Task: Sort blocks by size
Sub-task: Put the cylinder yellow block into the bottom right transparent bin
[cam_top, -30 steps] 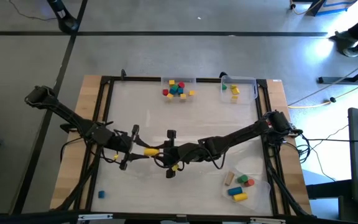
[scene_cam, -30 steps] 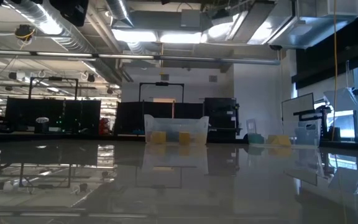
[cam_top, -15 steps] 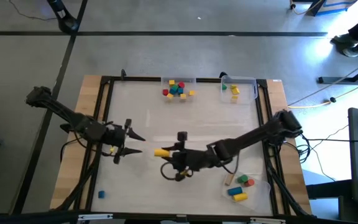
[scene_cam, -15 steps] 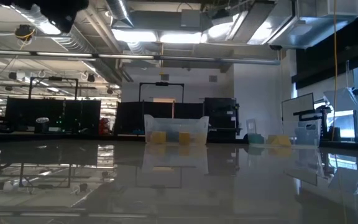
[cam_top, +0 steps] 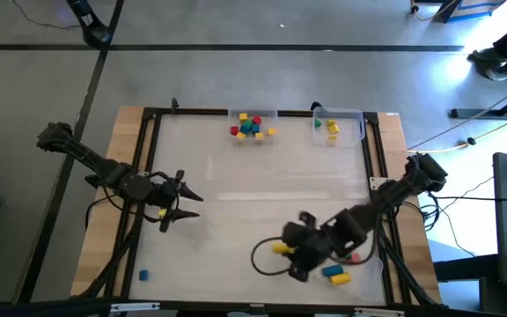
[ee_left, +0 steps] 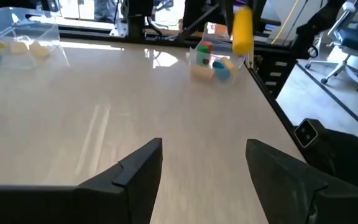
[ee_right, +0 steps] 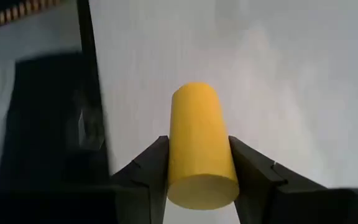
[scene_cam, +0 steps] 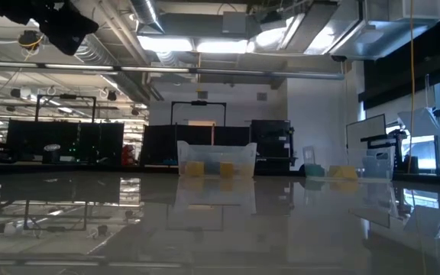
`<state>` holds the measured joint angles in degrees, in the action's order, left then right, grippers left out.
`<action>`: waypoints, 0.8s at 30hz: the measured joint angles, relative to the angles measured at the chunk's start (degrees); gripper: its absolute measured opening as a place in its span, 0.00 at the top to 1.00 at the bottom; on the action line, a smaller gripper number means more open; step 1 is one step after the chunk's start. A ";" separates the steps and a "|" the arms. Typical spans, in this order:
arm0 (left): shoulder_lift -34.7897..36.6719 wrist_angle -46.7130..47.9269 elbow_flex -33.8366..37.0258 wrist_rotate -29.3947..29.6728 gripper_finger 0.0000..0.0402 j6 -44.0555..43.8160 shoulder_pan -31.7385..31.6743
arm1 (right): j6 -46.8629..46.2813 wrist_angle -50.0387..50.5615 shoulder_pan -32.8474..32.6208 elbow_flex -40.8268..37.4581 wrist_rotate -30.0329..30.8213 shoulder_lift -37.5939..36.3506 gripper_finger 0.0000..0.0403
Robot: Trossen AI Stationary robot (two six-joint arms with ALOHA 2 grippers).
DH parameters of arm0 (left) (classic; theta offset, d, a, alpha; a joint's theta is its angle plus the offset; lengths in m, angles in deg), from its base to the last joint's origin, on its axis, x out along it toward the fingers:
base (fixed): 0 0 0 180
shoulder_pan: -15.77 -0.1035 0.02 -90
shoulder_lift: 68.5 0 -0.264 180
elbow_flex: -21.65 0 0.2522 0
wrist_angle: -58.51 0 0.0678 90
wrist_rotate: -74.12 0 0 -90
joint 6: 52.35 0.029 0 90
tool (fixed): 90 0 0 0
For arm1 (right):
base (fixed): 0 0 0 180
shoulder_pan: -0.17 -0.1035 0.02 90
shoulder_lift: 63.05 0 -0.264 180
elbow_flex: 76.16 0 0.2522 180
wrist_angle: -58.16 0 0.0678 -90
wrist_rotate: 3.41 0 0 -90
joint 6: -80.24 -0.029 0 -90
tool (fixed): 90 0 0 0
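The right gripper (cam_top: 282, 250) clamps a yellow cylinder (ee_right: 201, 144) just beside the near-right tray (cam_top: 365, 267) of large blocks (cam_top: 337, 275); it should clear that tray's wall before letting go. The left gripper (cam_top: 186, 208) waits wide and empty, well apart from it. The cylinder's far end is partly hidden

Overhead camera looks straight down, low camera level across the table (cam_top: 262, 176); both share the far trays (cam_top: 252, 113)

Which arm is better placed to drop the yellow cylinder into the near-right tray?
Right: its pincer already grips the yellow cylinder beside that tray. The left pincer is open, empty, far across the table.
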<state>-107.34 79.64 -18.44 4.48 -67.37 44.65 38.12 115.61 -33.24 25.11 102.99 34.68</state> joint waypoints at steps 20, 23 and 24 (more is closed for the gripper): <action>-0.32 -0.21 0.00 0.06 0.45 3.73 -0.07 | -48.44 26.92 -14.21 -5.09 -18.04 0.11 0.65; -0.32 -0.21 0.00 0.04 0.45 3.43 -0.07 | -47.62 24.37 -13.61 -8.67 -20.52 0.15 0.65; -0.32 -0.21 0.00 0.04 0.45 3.43 -0.07 | -47.56 23.48 -13.33 -10.03 -21.72 0.15 0.65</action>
<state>-107.65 79.43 -18.44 4.52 -63.94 44.59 -9.45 139.09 -46.57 15.08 81.27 34.83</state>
